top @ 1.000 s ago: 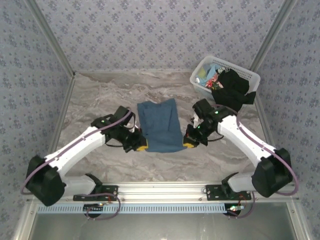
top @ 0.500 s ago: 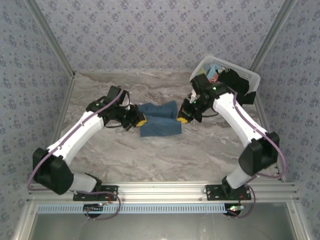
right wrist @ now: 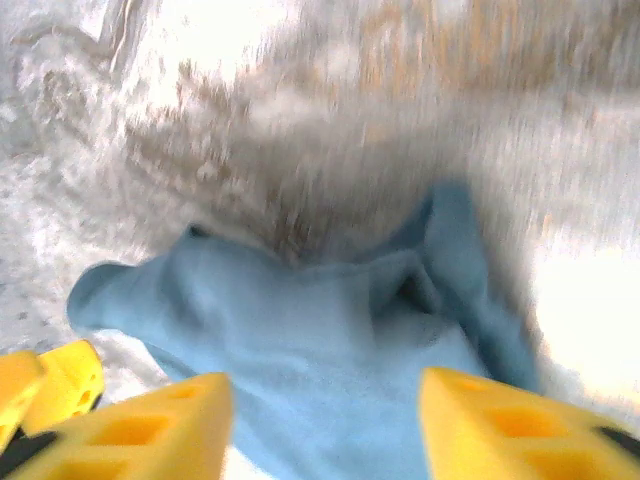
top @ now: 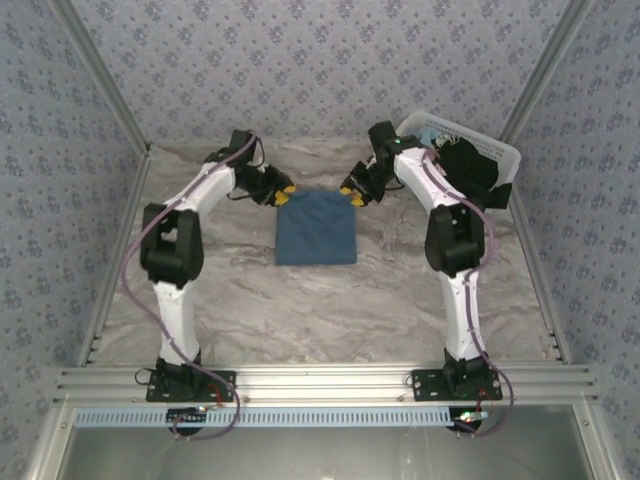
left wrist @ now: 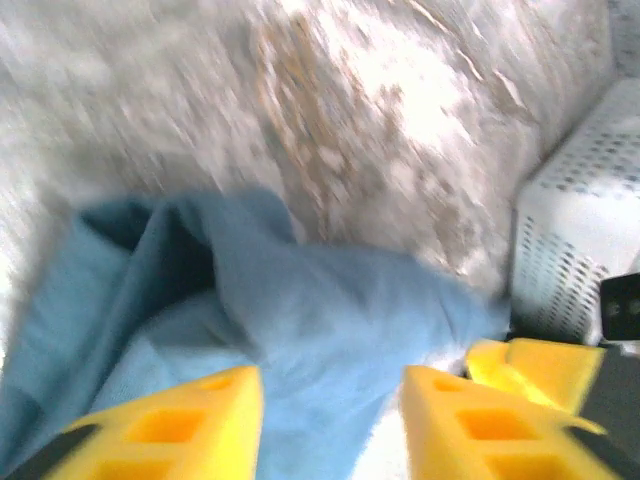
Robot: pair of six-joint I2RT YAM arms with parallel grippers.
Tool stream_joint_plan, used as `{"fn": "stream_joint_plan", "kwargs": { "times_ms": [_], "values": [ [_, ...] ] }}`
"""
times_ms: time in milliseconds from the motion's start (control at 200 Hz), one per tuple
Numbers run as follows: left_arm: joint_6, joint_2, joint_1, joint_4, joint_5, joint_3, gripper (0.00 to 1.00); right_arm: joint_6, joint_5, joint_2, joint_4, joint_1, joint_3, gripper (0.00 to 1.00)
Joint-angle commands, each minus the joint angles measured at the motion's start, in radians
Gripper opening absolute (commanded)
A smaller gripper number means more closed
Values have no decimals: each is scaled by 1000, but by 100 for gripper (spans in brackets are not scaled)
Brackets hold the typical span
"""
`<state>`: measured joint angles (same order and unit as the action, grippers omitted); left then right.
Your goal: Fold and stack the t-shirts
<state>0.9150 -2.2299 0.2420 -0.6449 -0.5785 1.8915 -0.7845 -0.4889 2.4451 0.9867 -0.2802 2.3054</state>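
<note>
A dusty-blue t-shirt (top: 316,230) lies folded into a small rectangle at the far middle of the table. My left gripper (top: 283,193) hovers at its far left corner and my right gripper (top: 353,196) at its far right corner. Both are open, their yellow fingers apart with nothing clamped. In the left wrist view the gripper (left wrist: 330,425) stands over the rumpled blue t-shirt (left wrist: 300,320). The right wrist view has the gripper (right wrist: 325,425) over the same t-shirt (right wrist: 330,330). A black t-shirt (top: 470,178) hangs over the basket's front.
A white lattice basket (top: 497,147) stands at the far right corner with light-coloured cloth (top: 425,142) inside, close behind my right arm. Its wall (left wrist: 570,250) is in the left wrist view. Patterned walls enclose the marble table (top: 300,310) on three sides.
Both grippers carried the blue t-shirt's near edge away to its far edge, folding it in half. They then opened and let go of the cloth.
</note>
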Motion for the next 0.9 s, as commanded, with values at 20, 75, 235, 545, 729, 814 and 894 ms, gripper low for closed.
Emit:
{"fn": "stream_joint_plan", "kwargs": {
  "times_ms": [20,75,235,545,729,814,894],
  "values": [
    [-58,128,16,-150,88,0,52,136,77,-33,171,11,169,62],
    [-27,232,33,-142,147,-111,52,208,137,-108,192,13,120,62],
    [308,576,162,99,197,-621,49,224,157,-530,-60,-7,-456,61],
    [928,673,471,687,516,-1021,54,56,7,-1253,-663,-53,-1382,63],
    [1080,521,534,851,610,-981,56,87,-35,-1369,-582,-52,-1468,63],
    [1142,467,550,853,624,-950,56,99,-38,-1387,-540,-37,-1461,63],
    [1204,436,567,849,651,-944,56,116,-47,-1397,-517,-18,-1453,63]
  ]
}}
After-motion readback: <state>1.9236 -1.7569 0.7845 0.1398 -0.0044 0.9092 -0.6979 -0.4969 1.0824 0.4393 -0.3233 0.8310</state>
